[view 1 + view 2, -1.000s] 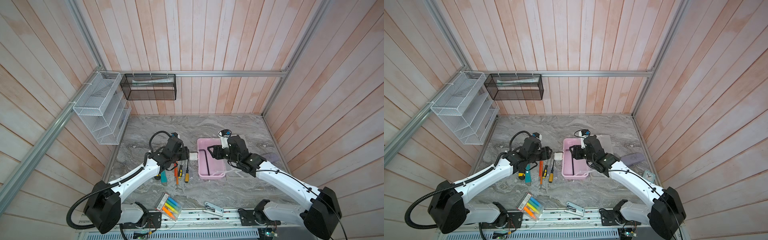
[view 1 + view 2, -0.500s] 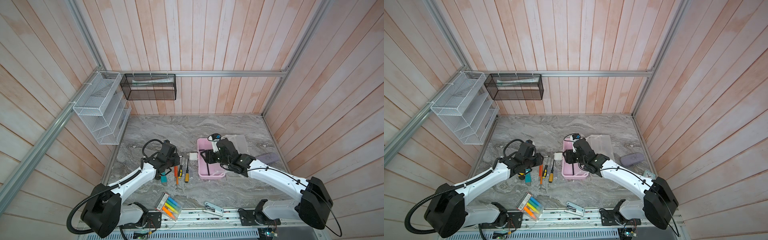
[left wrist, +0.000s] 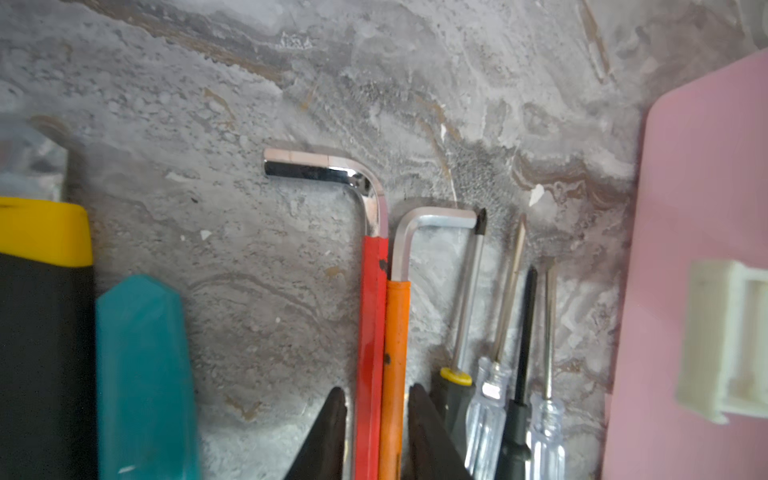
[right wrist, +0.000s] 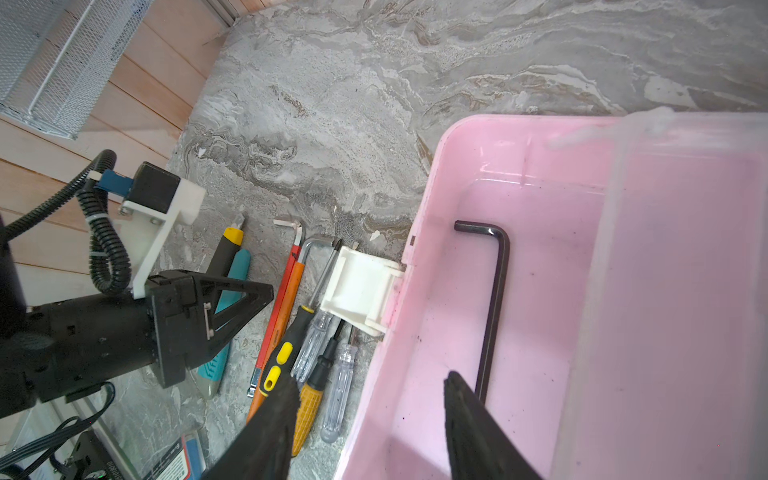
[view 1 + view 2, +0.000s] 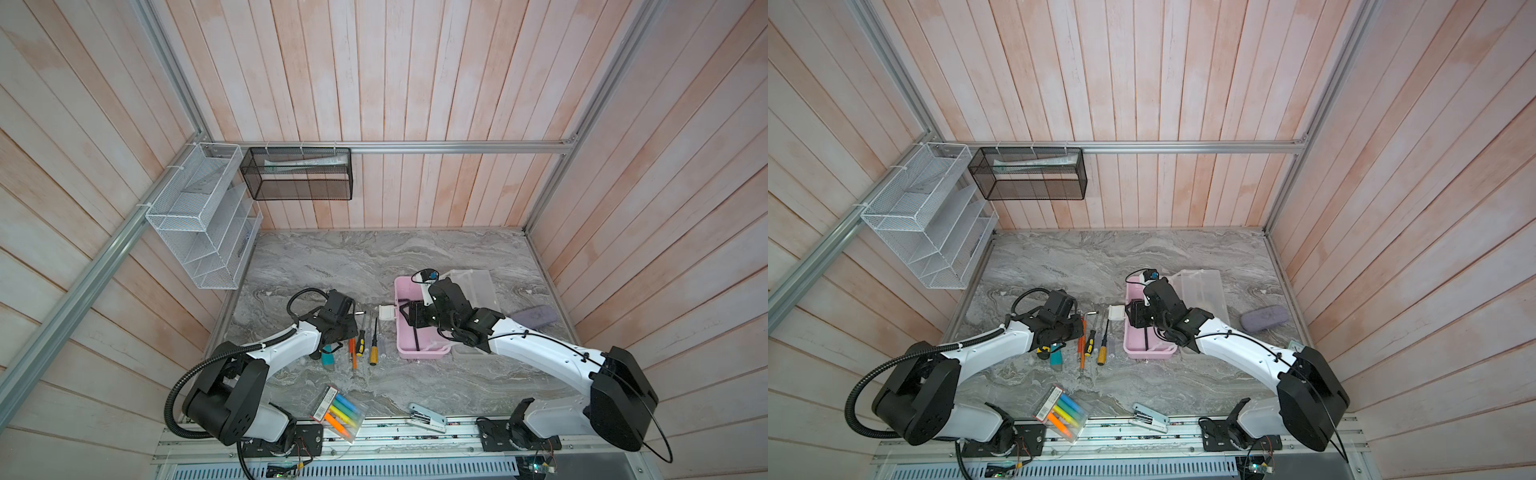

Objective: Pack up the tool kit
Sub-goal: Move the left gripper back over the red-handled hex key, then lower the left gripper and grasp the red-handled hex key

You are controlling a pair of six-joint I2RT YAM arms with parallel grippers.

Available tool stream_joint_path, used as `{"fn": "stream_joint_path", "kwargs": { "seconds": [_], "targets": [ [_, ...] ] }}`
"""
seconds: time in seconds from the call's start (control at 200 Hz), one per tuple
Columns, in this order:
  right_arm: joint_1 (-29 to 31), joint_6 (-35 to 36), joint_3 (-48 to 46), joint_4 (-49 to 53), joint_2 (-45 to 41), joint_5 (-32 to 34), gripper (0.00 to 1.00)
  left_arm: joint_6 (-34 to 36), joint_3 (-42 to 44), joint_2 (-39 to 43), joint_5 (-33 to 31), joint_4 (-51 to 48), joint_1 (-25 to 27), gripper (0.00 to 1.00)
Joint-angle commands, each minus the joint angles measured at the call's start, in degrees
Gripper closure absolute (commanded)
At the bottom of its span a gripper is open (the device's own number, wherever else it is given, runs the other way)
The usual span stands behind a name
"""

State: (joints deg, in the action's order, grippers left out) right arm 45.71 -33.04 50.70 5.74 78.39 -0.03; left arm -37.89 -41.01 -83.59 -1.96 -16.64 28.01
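On the grey marble tabletop point(image 5: 353, 257), the pink box point(image 5: 422, 353) of the tool kit lies open. Its translucent lid point(image 5: 478, 286) rests against the side away from its white latch point(image 4: 357, 286), and one black hex key point(image 4: 494, 299) is already on its floor. My right arm stretches low over the box, with the right gripper point(image 4: 370, 378) poised above the latch-side wall, jaws spread and nothing between them. My left arm reaches flat along the table to the row of loose tools just outside the latch, wrist pitched down. Two utility knives point(image 3: 141, 374) lie farthest from the box and the screwdrivers point(image 3: 515, 374) nearest it. Between them, the left gripper point(image 3: 377, 390) straddles the red hex key point(image 3: 372, 332) and the orange hex key point(image 3: 395, 353), which lie touching side by side. Its fingers point(image 3: 328, 436) sit narrowly either side of both sleeves, though I cannot tell whether they have clamped. To do this well, I judge I should squeeze the pair squarely, lift level so neither slips, and clear the latch before lowering into the box.
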Motion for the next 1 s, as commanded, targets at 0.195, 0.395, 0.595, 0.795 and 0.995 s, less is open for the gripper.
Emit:
{"fn": "stream_joint_path", "kwargs": {
  "seconds": [0.195, 0.395, 0.595, 0.795, 0.995],
  "targets": [
    [0.17, -0.54, 1.05, -0.50, 2.60, -0.24, 0.45, 1.27, 0.48, -3.30, -0.60, 4.11, -1.12, 0.76],
    [-0.18, -0.27, 1.22, -0.63, 3.34, -0.81, 0.45, 1.83, -0.29, -5.98, -1.21, 4.23, -1.13, 0.78],
    [-1.02, -0.27, 0.99, -1.20, 4.05, -2.38, 0.45, 2.28, -1.54, -8.22, -4.01, 2.61, -0.64, 0.78],
    [-2.17, -0.75, 0.07, -2.50, 4.13, -4.32, 0.45, 2.99, -4.53, -10.90, -9.56, -1.86, 1.81, 0.78],
    [-3.35, -1.23, -0.42, -3.28, 4.14, -6.21, 0.45, 2.78, -7.15, -13.74, -13.51, -6.21, 4.33, 0.73]
  ]
}}
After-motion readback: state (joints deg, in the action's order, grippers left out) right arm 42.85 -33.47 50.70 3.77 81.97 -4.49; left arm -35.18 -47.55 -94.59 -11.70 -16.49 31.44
